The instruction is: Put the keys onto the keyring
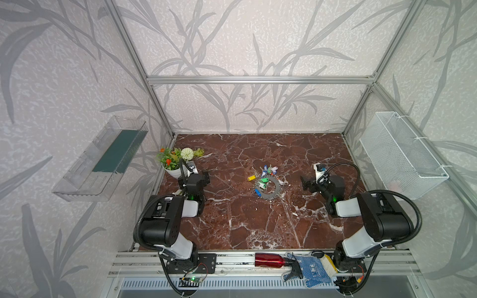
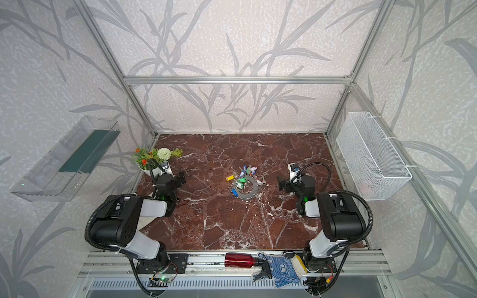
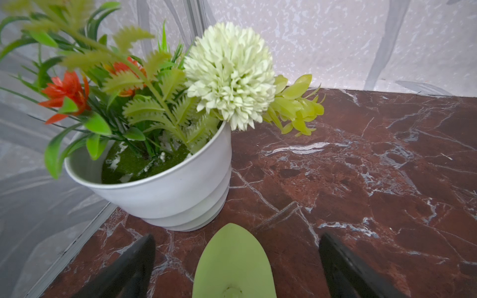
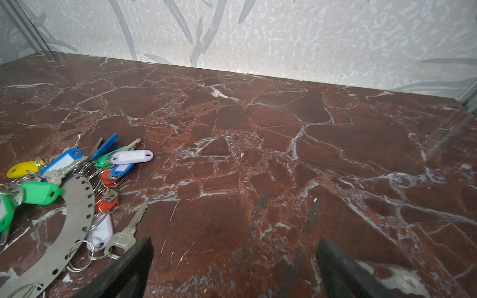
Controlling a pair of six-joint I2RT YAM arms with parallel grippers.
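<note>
— Where is the ring?
— Mid-table you see the large flat grey metal keyring on the red-brown marble tabletop, small silver keys with coloured plastic tags heaped across its far-left rim.
— The claws?
— Your left gripper and right gripper gape wide, empty, well apart from it.
— Containers?
— Far left, the white plastic pot holds artificial flowers; the clear wall tray holds a dark green strip.

Shows the end effector spread wide and empty above the red marble bench. Off to one side, close by one fingertip, finds the grey keyring lying flat, the keys clustered on and around its rim.
</note>
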